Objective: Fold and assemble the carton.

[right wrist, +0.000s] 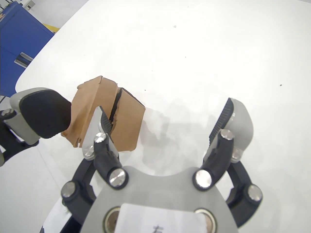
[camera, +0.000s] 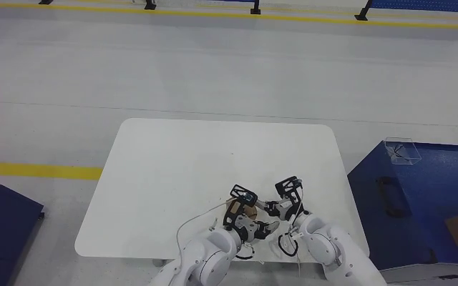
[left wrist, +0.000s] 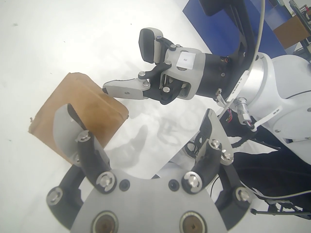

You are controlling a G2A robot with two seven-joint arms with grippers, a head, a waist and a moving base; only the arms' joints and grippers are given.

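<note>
A small brown carton (camera: pixel 236 209) stands on the white table (camera: pixel 186 171) near its front edge. In the right wrist view the carton (right wrist: pixel 126 120) is partly folded, with a dark gap along one seam. My left gripper (left wrist: pixel 136 112) is open, and one of its fingers (left wrist: pixel 69 120) lies against the carton's (left wrist: pixel 97 103) side. My right gripper (right wrist: pixel 165 105) is open too. One of its fingers (left wrist: pixel 121 90) touches the carton's upper edge, while the other stands clear above the table. The left gripper's black pad (right wrist: pixel 46 115) sits beside the carton.
Blue cabinets stand off the table's right side (camera: pixel 408 200) and left corner (camera: pixel 14 214). A clear plastic box (camera: pixel 399 149) rests on the right cabinet. The table's far half is bare white surface.
</note>
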